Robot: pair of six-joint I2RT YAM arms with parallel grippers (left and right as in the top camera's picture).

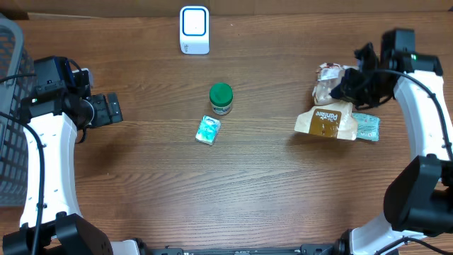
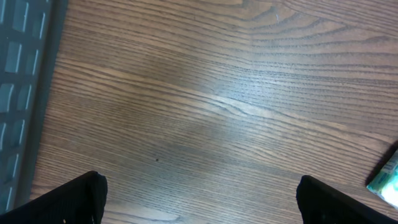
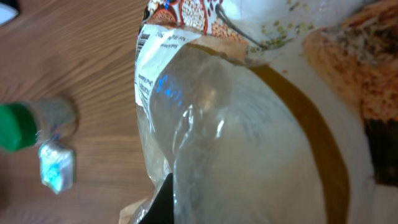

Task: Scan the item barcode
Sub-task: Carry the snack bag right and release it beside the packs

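Since the right gripper [image 1: 352, 83] is clamped shut on the crumpled clear top of the brown and clear plastic bread bag [image 1: 327, 120], which is held up over the right of the wooden table [image 1: 283, 184], the step in hand looks like carrying the bag to the white rounded scanner box with a blue-ringed window [image 1: 195, 30] at the far centre. To do it well: keep the bag high so the loaf end clears the teal foil packet [image 1: 367, 127] under the bag's right edge. Hold the pinch firm, since thin film can slip. Then turn the wrist so the white printed label [image 3: 146, 68] faces the scanner window, flat and unwrinkled; glare off the film could spoil a read. Pass on the far side of the small green-lidded jar [image 1: 221, 98] and the small teal sachet [image 1: 208, 130] at mid table, both well apart from the bag. The left gripper [image 1: 113, 108] hangs with jaws spread wide, holding nothing, at the left by the grey mesh basket [image 1: 10, 106]; it has no part in this step. Writing: the brown panel carries a pale script word, possibly "Panera", not sure. In the right wrist view the label shows short black bars at its top left corner, likely the barcode, plus small print too blurred to read. Jar label and packets unreadable.
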